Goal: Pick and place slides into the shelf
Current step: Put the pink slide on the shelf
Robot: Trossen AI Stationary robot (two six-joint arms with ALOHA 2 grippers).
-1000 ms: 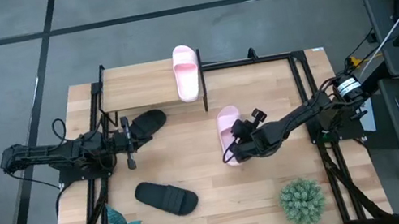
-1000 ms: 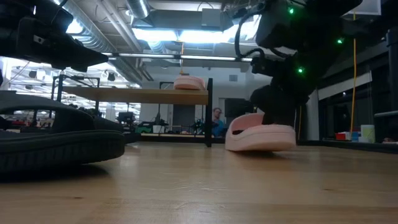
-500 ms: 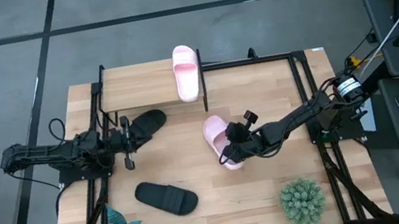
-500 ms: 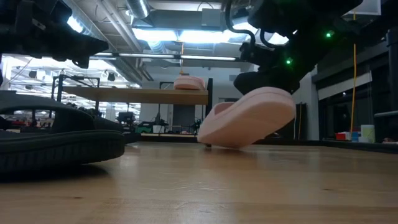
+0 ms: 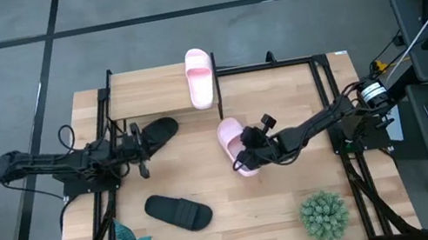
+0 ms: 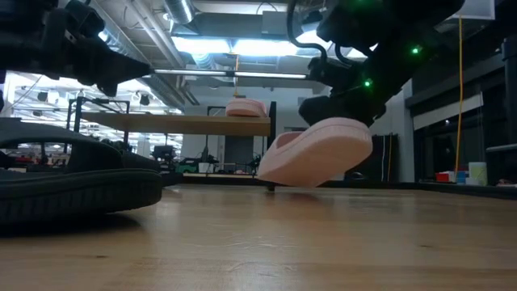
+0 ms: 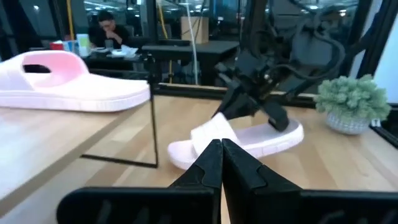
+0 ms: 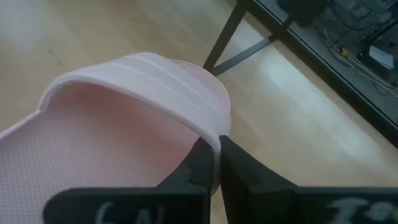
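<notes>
Check the right gripper (image 5: pixel 248 151): its fingers (image 8: pixel 202 163) are pinched nearly together on the wide ribbed strap of a pale pink slide (image 5: pixel 232 143). You see the slide tilted, raised off the wooden bench (image 5: pixel 241 221), just short of the shelf (image 5: pixel 148 94). Its footbed shows a fine mesh texture; the sole is thick and smooth.

Check the left gripper (image 5: pixel 139 147): its fingers (image 7: pixel 208 165) are pressed together, gripping nothing, with one matte black slide (image 5: pixel 156 133) just beyond their tips. The second black slide (image 5: pixel 179 212) lies flat well off to their side. The other pink slide (image 5: pixel 200 76) rests on the light plank top of the shelf.
</notes>
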